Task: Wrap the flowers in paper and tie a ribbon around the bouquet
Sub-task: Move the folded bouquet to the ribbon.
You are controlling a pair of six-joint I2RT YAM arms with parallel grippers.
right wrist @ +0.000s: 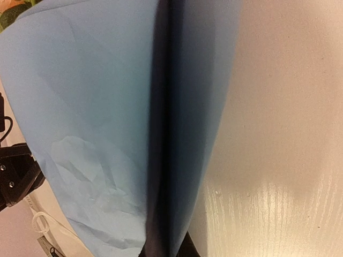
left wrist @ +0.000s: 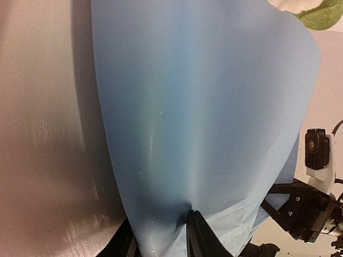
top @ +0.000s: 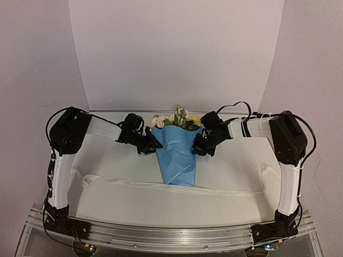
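The bouquet stands at the table's middle, with cream, pink and yellow flowers (top: pixel 179 118) above a light-blue paper (top: pixel 177 158) cone. My left gripper (top: pixel 151 143) is at the cone's left edge. In the left wrist view the paper (left wrist: pixel 203 107) passes between its jaws, and one fingertip (left wrist: pixel 201 235) dents the sheet into a crease. My right gripper (top: pixel 200 147) is at the cone's right edge, shut on a dark fold of the paper (right wrist: pixel 107 107) that runs up from its jaws. The off-white ribbon (top: pixel 128 183) lies flat across the table, passing under the cone's tip.
The ribbon's ends curl up near each arm (top: pixel 84 181). The white table (top: pixel 241 160) ends at a metal rail (top: pixel 171 235) at the near edge. A white curved backdrop (top: pixel 177 53) rises behind the bouquet.
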